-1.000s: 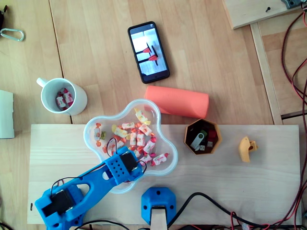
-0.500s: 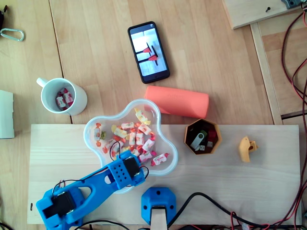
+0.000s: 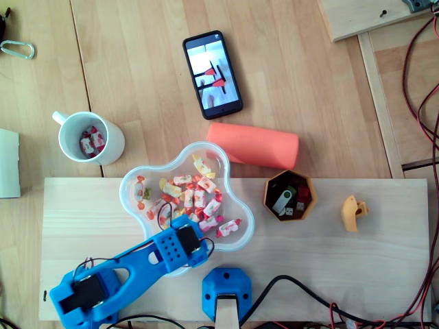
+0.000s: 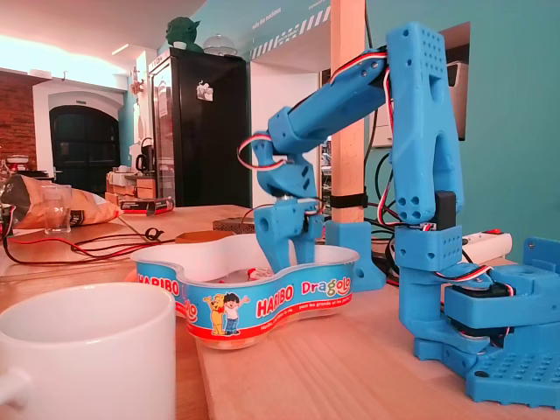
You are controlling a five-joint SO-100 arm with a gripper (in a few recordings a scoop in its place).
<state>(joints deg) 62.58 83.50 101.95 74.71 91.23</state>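
My blue gripper (image 4: 287,255) reaches down into a clear, wavy-rimmed Haribo bowl (image 4: 262,306) that stands on the wooden board. In the overhead view the wrist covers the bowl's (image 3: 132,186) near-left part, with the gripper (image 3: 196,240) beneath it over the wrapped candies (image 3: 195,195). The fingertips are hidden behind the bowl's wall in the fixed view and under the wrist in the overhead view. I cannot tell whether they hold a candy. A white mug (image 3: 68,129) with a few candies inside stands to the far left of the bowl.
A phone (image 3: 212,74) and an orange cylinder (image 3: 252,145) lie beyond the bowl. A brown hexagonal box (image 3: 289,195) with USB sticks and a small yellow piece (image 3: 353,212) sit on the board (image 3: 343,267) to the right. Cables run along the right edge.
The wrist has drawn back slightly toward the bowl's near edge. The bowl, candies and mug have not moved.
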